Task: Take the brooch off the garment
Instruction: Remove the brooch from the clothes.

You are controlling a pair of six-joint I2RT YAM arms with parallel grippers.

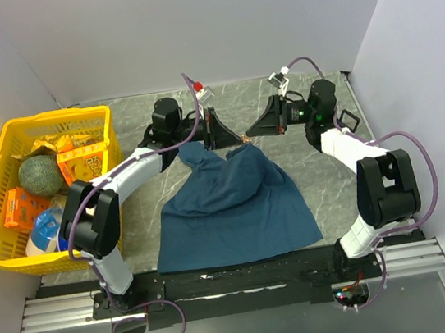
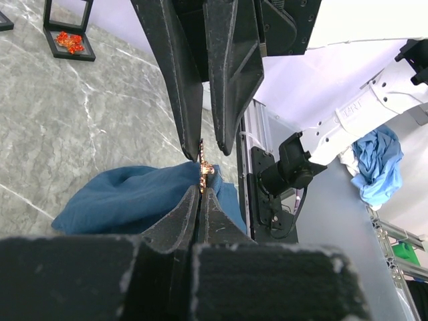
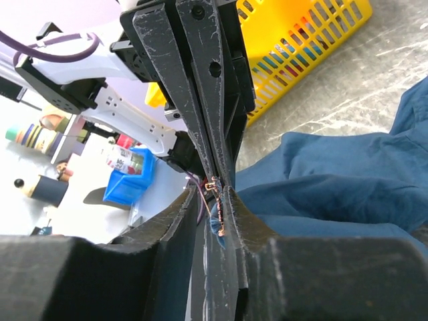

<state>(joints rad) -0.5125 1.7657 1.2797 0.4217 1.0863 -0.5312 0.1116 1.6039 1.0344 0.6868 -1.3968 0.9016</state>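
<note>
left gripper (image 1: pixel 232 136) is pinching garment (image 1: pixel 228 207), right gripper (image 1: pixel 254 135) closing on brooch (image 2: pixel 204 167). pulling apart is risking a tear if brooch is snagging.

light: bright, even, soft shadows | wrist cams: near foreground blurred | top view sharp

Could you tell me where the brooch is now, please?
In the top view the brooch is at centre, between the tips of the left claw and right claw, at the garment's lifted far edge.
</note>
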